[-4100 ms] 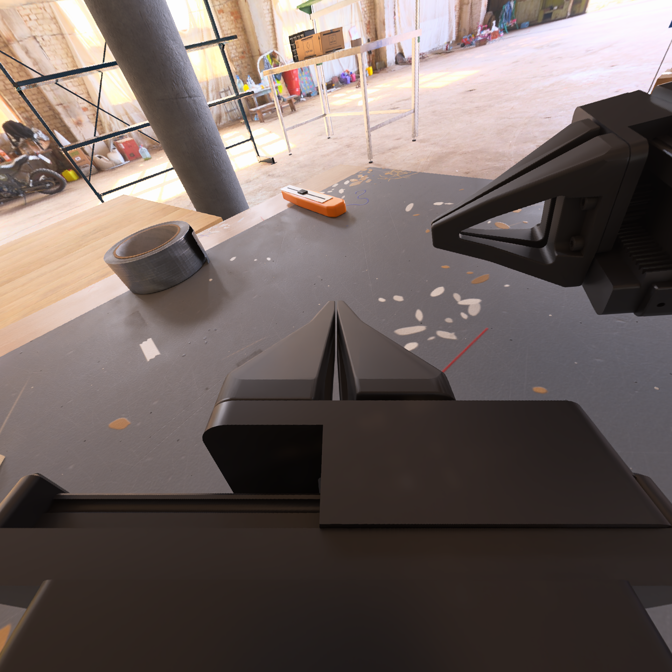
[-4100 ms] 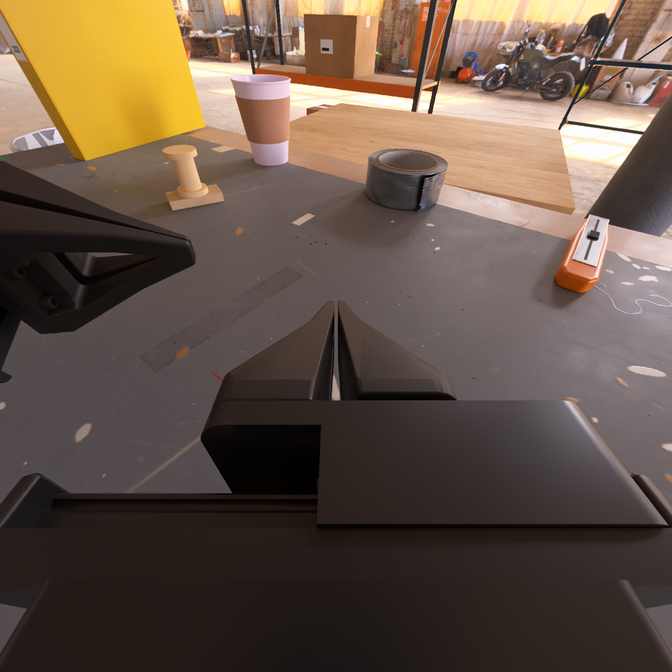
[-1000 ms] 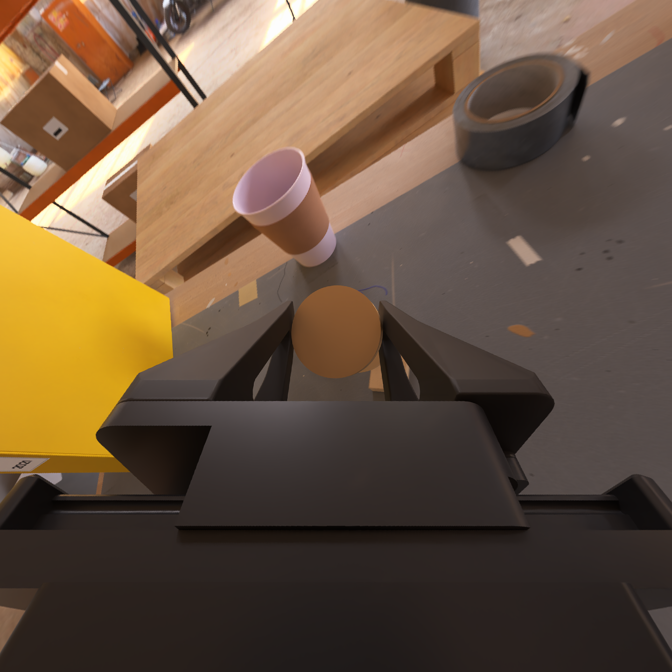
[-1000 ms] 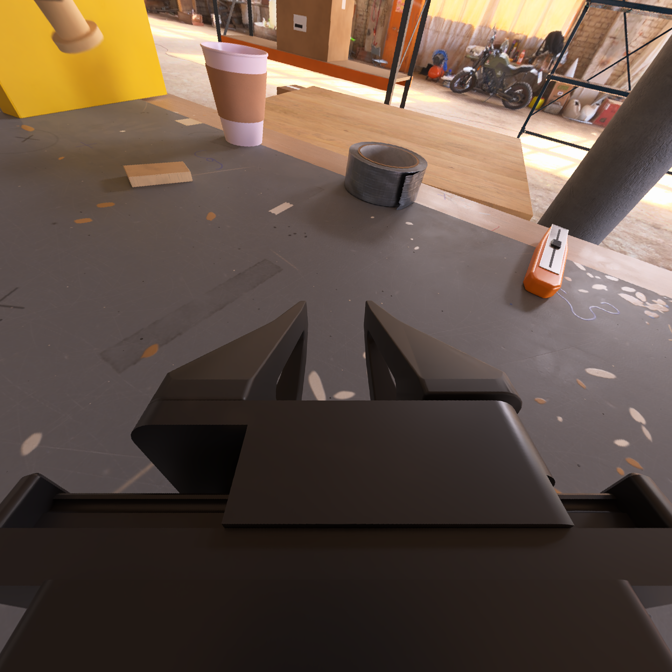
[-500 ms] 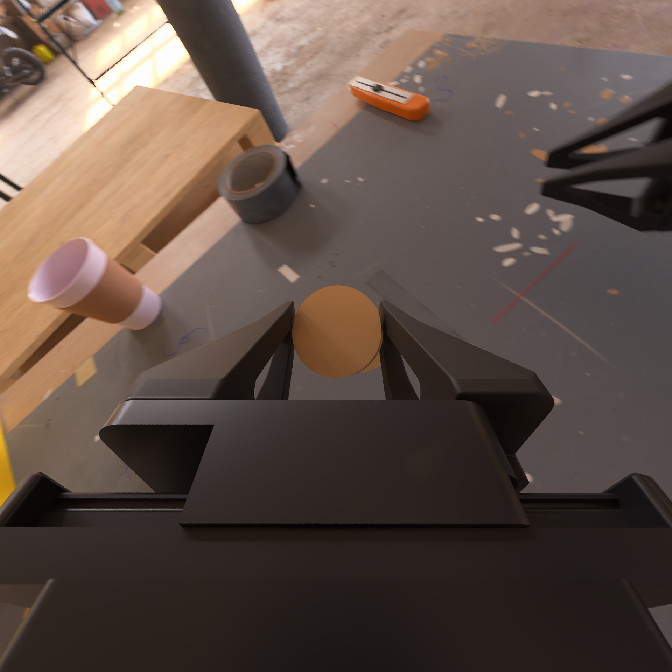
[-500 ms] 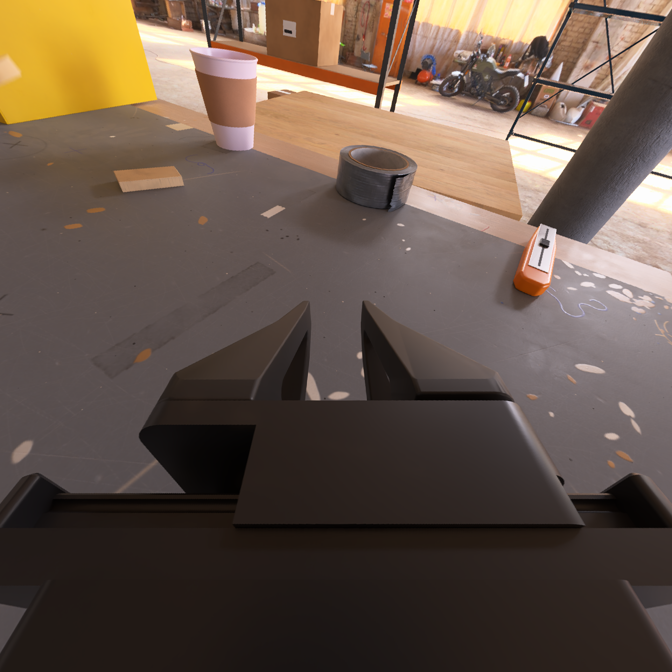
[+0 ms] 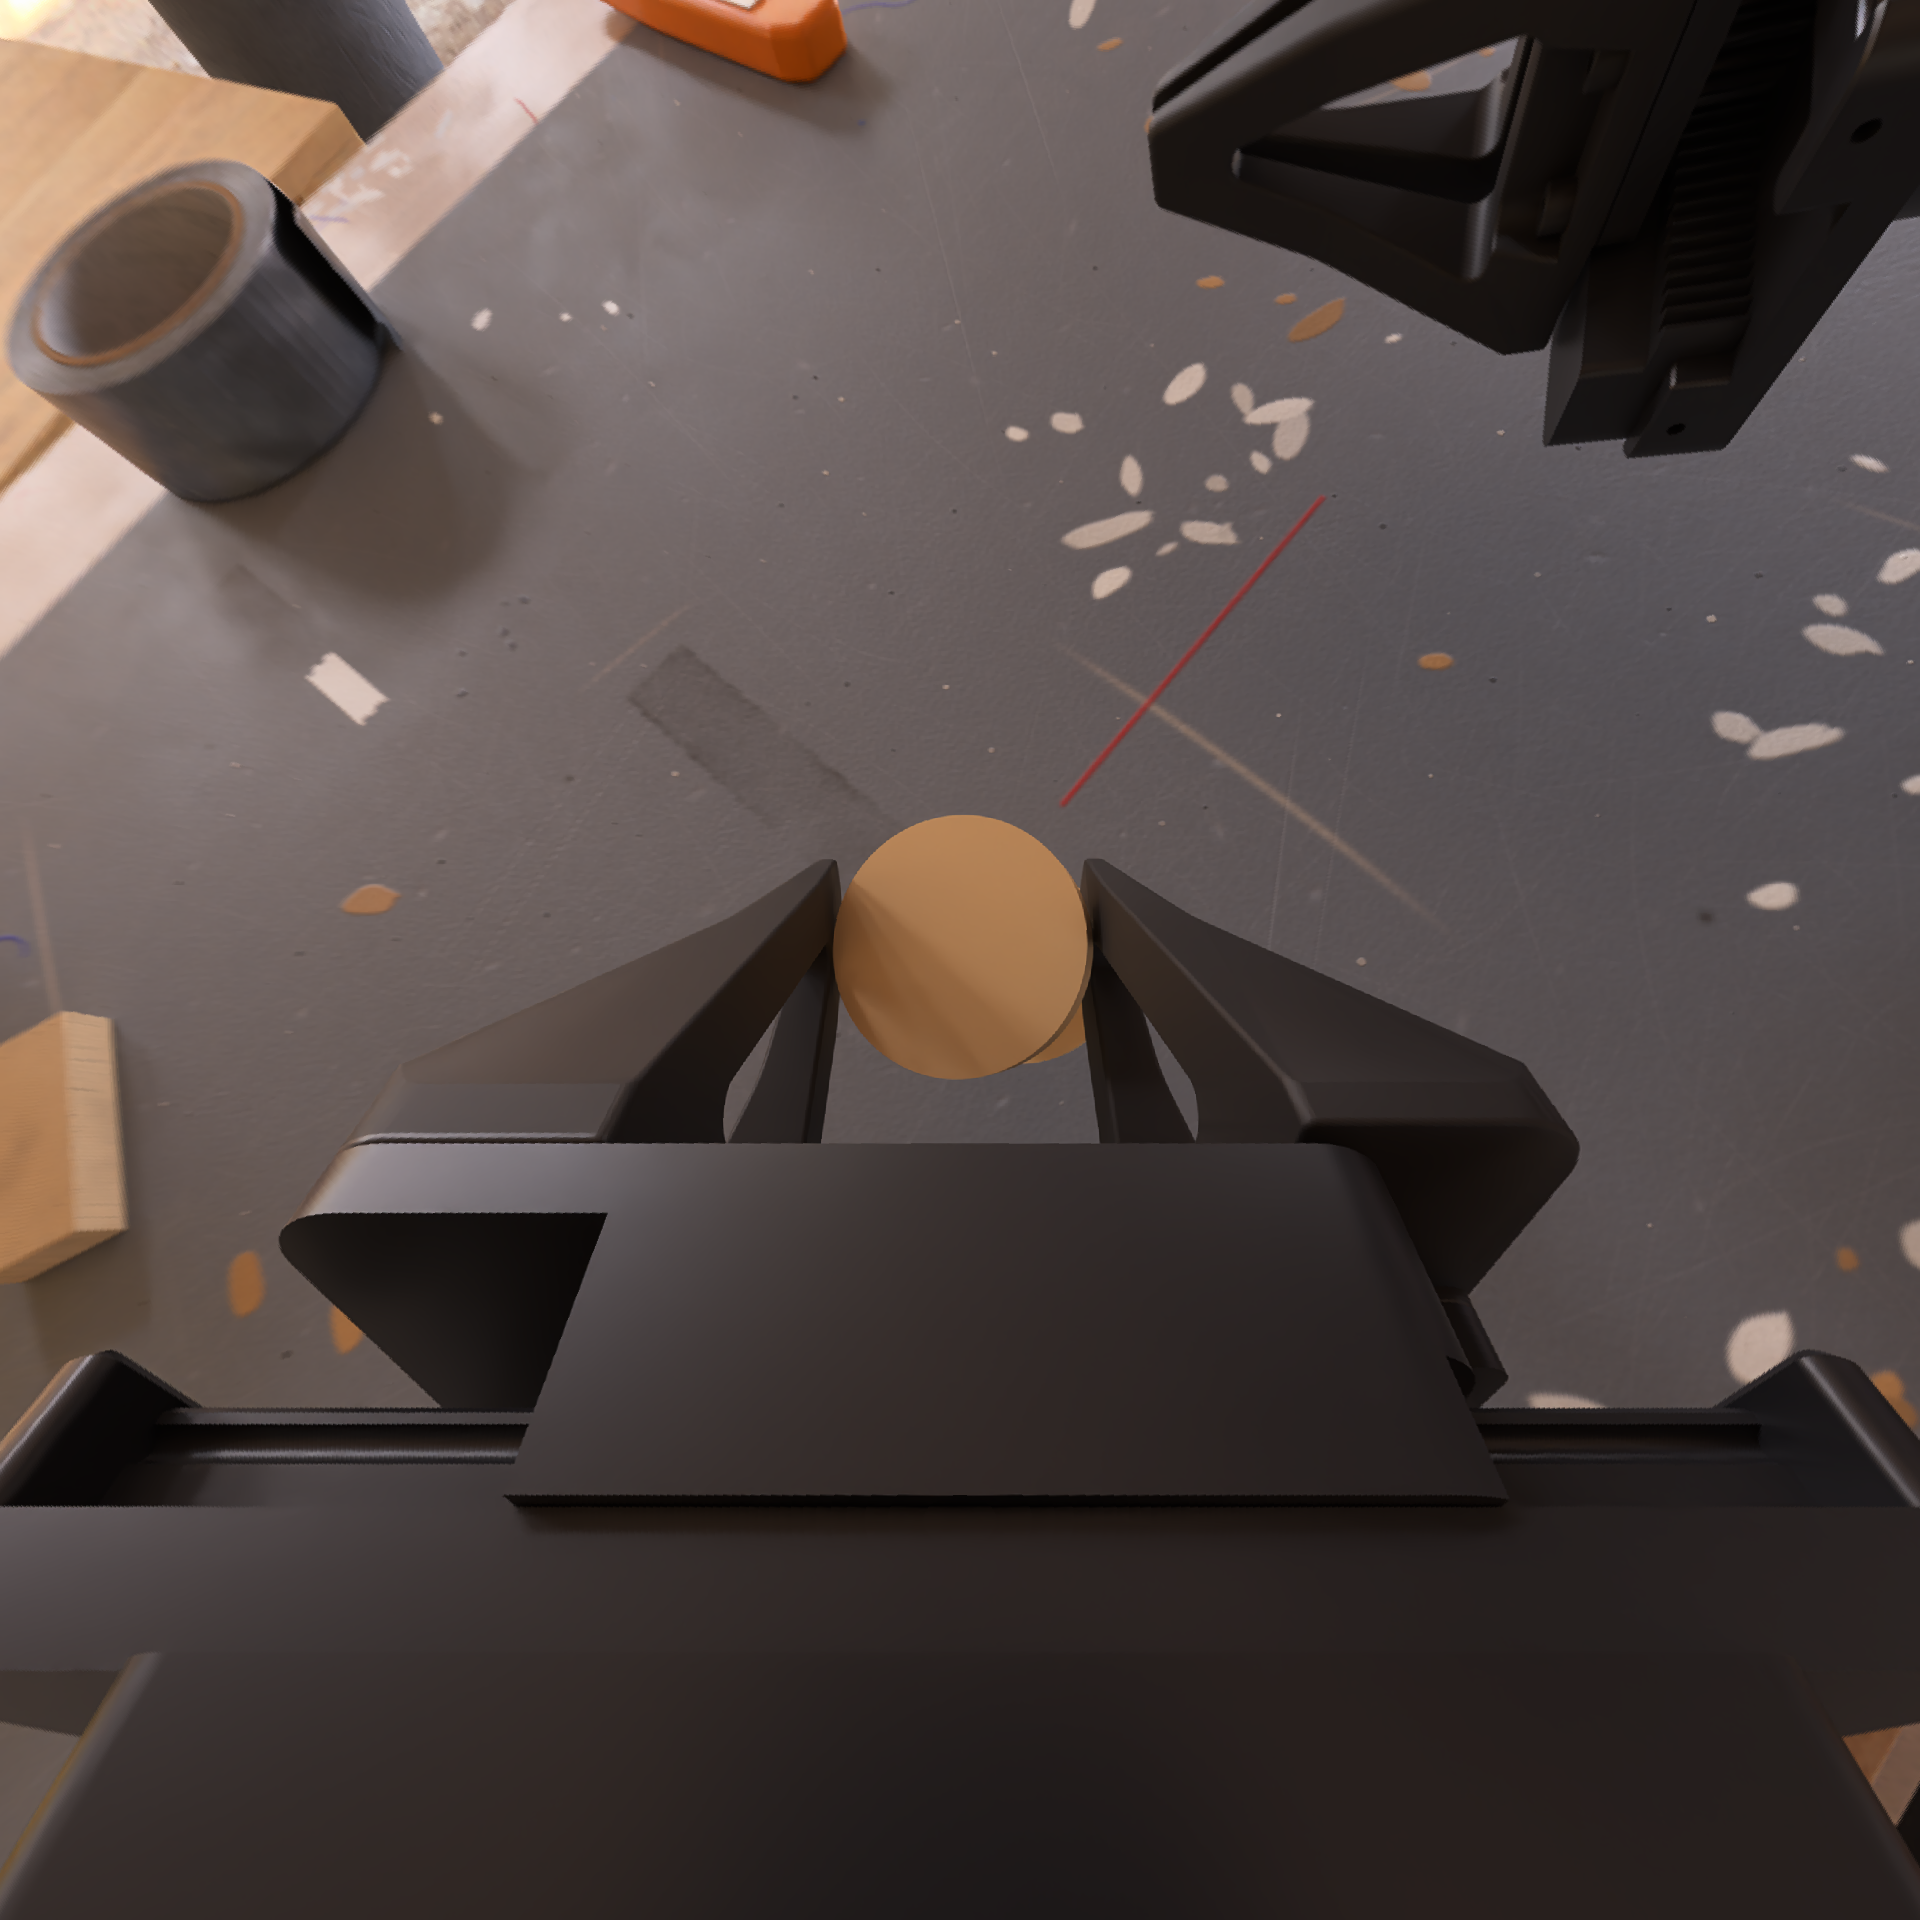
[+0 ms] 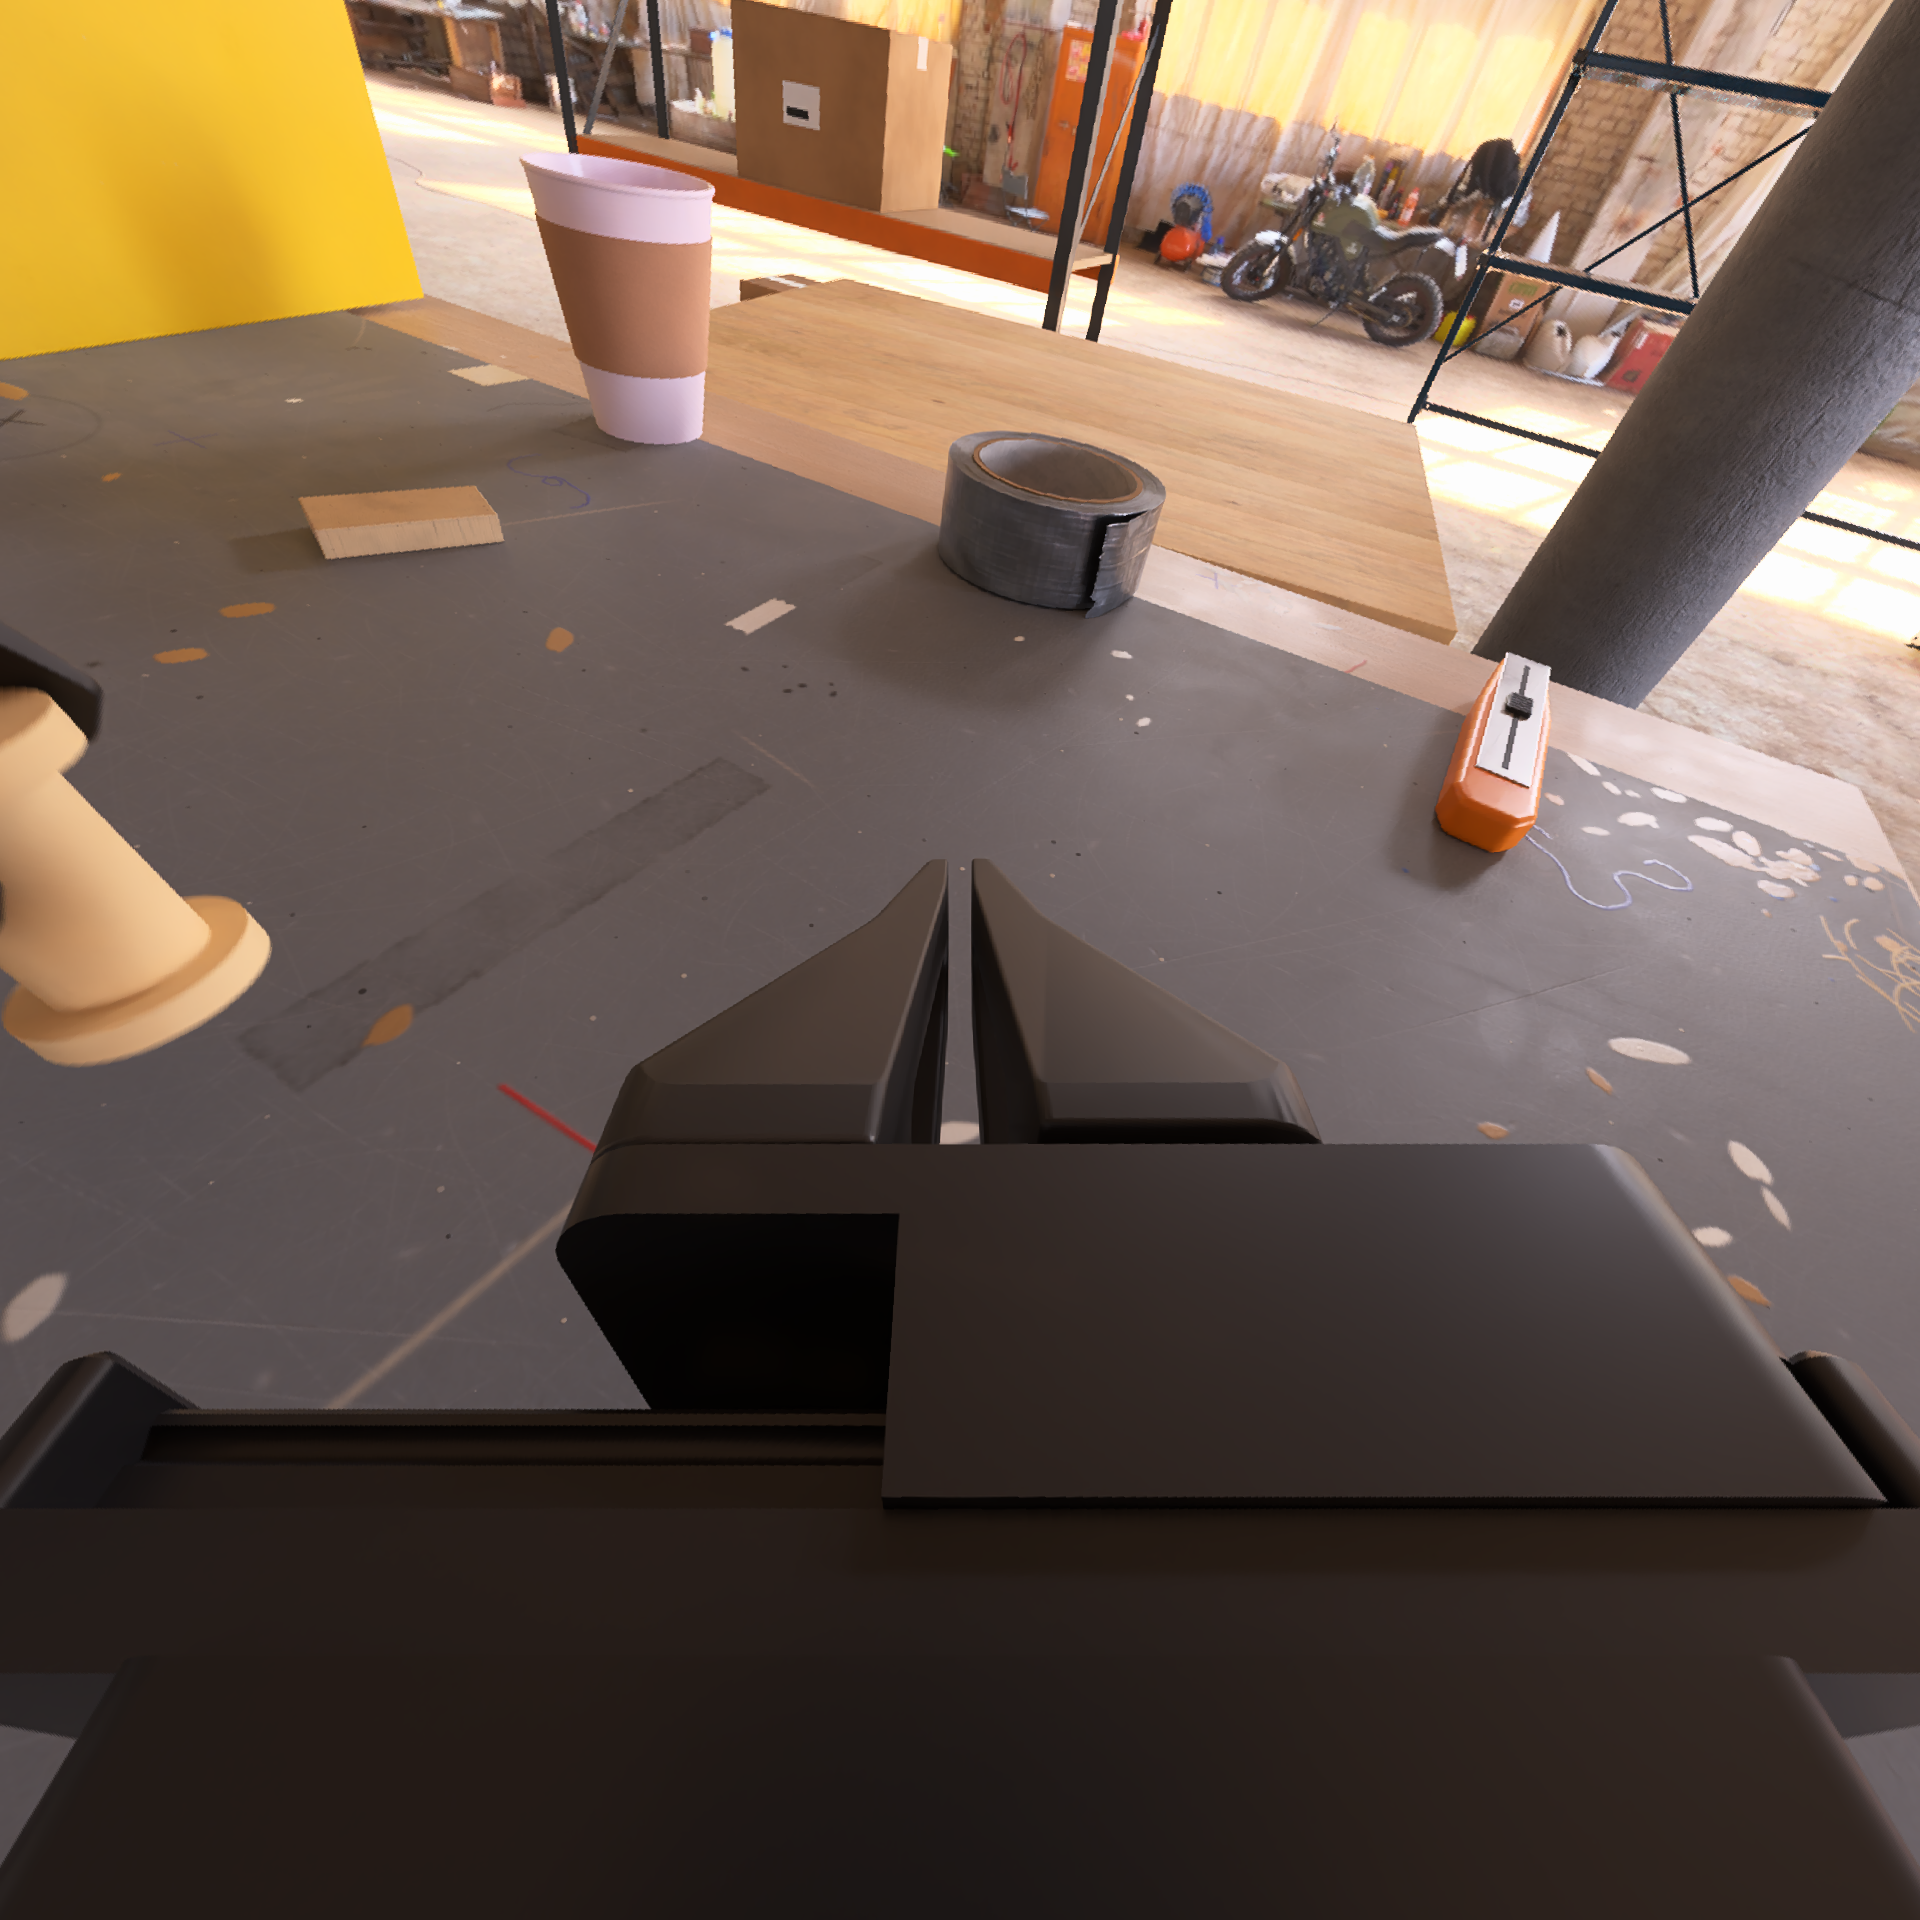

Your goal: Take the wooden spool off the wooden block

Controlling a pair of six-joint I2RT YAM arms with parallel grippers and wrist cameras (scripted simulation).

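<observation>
Two grippers, one worktop (image 8: 1039, 831), six loose items.

1. Left gripper (image 7: 961, 940) — fingers clamped on the wooden spool (image 7: 961, 945), one finger (image 7: 769, 987) on each side of the round flange that faces the left wrist camera. In the right wrist view the same spool (image 8: 104, 904) hangs tilted above the grey surface at the left edge, its lower flange clear of the worktop; only a dark corner of the gripper shows above it.

2. Right gripper (image 8: 960, 997) — fingers drawn together with only a thin slit between them, nothing held. It hovers over the middle of the worktop; in the left wrist view it appears at upper right (image 7: 1455, 187), well apart from the spool.

3. Wooden block (image 8: 400, 520) — lies flat on the worktop, bare on top, well apart from the spool; seen at the left edge of the left wrist view (image 7: 52, 1143).

4. Paper cup (image 8: 634, 301) — pink with a brown sleeve, upright, near the far edge, beyond the block.

5. Roll of grey duct tape (image 8: 1049, 520) — lying flat near the far edge, right of the cup; also at upper left of the left wrist view (image 7: 187, 322).

6. Orange utility knife (image 8: 1496, 753) — at the far right edge of the worktop.

7. Yellow panel (image 8: 177, 156) — stands at the far left.
</observation>
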